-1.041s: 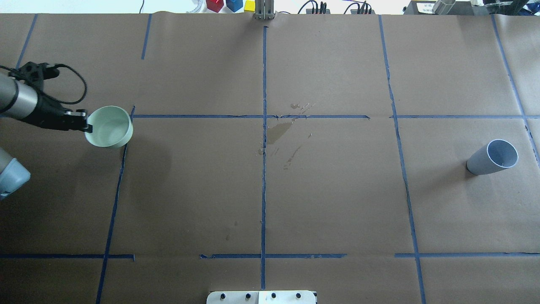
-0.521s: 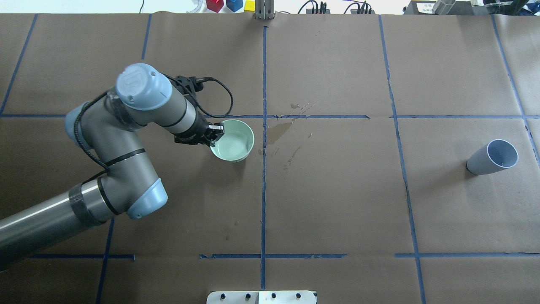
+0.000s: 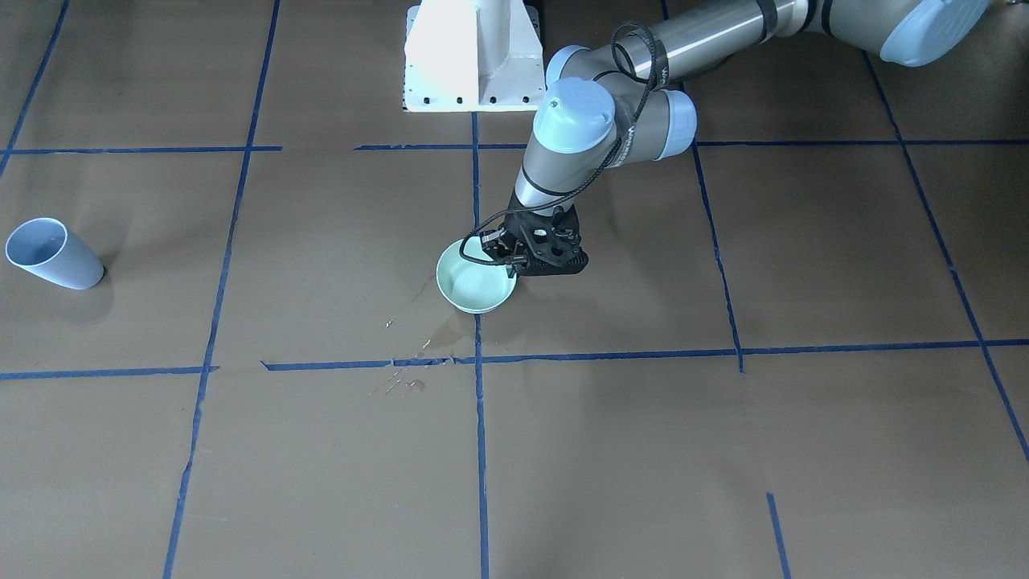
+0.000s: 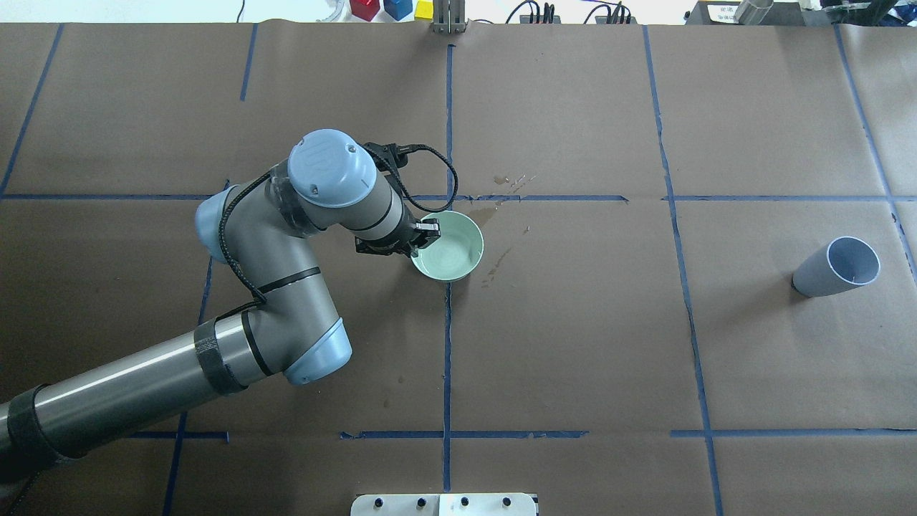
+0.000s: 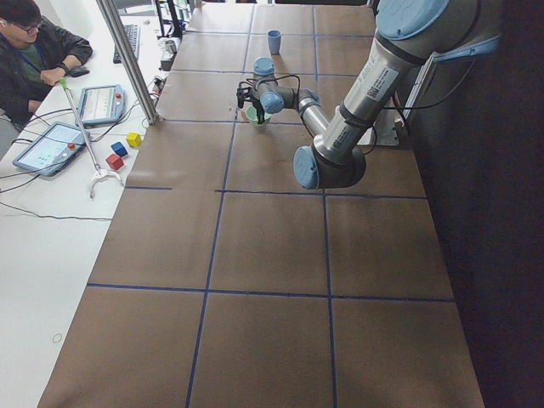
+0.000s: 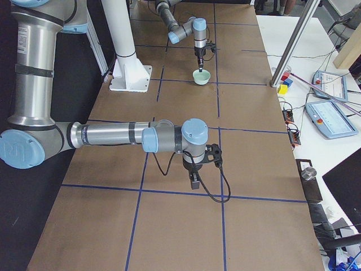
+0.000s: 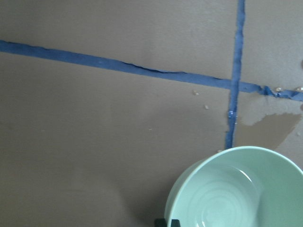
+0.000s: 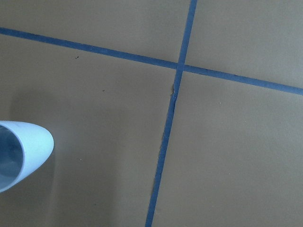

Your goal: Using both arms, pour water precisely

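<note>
Quick status from my side. My left gripper is pinched shut on the rim of the pale mint-green round bowl, one finger inside the wall and one outside, on the edge of the bowl that faces my left arm. The gripper points pretty much straight down in the far side view.

The bowl is over the middle of the brown paper-covered table, right on the centre strip of blue tape and just on my side of where a cross strip meets it. I honestly can't tell whether its base is touching the paper or hanging a bit above it.

The water is in the bottom of that bowl. It's clear, so all I get from my left wrist camera is a faint glint and some ring-like ripples. There's also a darker wet patch soaked into the paper just past the bowl, near the tape crossing, with a few small splashes next to it.

The light blue plastic cup stands way off to my right, well apart from the bowl, open end up. My right wrist camera catches its rim and side at the left edge.

My right gripper only shows up in the side camera, pointing down at the paper beside a tape line. I can't tell whether its fingers are apart or together, and I see nothing between them.
</note>
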Available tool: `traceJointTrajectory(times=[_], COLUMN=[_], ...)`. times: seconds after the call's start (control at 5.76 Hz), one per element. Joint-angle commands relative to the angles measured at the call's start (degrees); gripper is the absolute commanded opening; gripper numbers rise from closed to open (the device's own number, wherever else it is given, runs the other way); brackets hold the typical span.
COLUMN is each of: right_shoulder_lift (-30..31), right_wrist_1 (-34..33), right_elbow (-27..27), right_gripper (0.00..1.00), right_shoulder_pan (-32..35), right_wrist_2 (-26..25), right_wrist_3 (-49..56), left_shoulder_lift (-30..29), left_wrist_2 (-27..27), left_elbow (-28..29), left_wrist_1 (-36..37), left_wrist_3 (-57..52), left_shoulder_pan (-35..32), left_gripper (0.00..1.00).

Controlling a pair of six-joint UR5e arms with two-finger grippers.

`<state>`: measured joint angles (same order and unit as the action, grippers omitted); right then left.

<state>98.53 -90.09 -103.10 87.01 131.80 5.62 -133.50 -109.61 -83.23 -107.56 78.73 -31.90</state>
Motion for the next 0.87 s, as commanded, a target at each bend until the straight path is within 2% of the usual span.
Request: traceJointTrajectory(times=[0.0, 0.17, 0.35, 0.52, 0.69], right_shoulder_lift=[0.0, 0.0, 0.0, -0.1, -0.4], right_wrist_1=[0.0, 0.0, 0.1, 0.3, 0.4], right_elbow=[0.0, 0.0, -0.1, -0.3, -0.7], right_gripper=[1.0, 1.0, 1.0, 1.0, 1.0], right_shoulder_pan=[0.0, 0.0, 0.0, 0.0, 0.0], right_wrist_2=[0.0, 0.0, 0.1, 0.3, 0.3], right_wrist_3=[0.0, 0.0, 0.0, 0.0, 0.0], left_shoulder_lift=[-0.2, -0.2, -0.1, -0.1, 0.3], left_wrist_2=[0.1, 0.0, 0.2, 0.0, -1.1], left_elbow=[1.0, 1.4, 1.3, 0.6, -2.4], left_wrist_1=[-0.1, -0.1, 0.0, 0.9, 5.1], left_wrist_3=[-0.1, -0.3, -0.4, -0.4, -2.4], left_shoulder_pan=[0.1, 0.1, 0.1, -0.7, -2.9], left_gripper=[0.17, 0.4, 0.99, 1.0, 1.0])
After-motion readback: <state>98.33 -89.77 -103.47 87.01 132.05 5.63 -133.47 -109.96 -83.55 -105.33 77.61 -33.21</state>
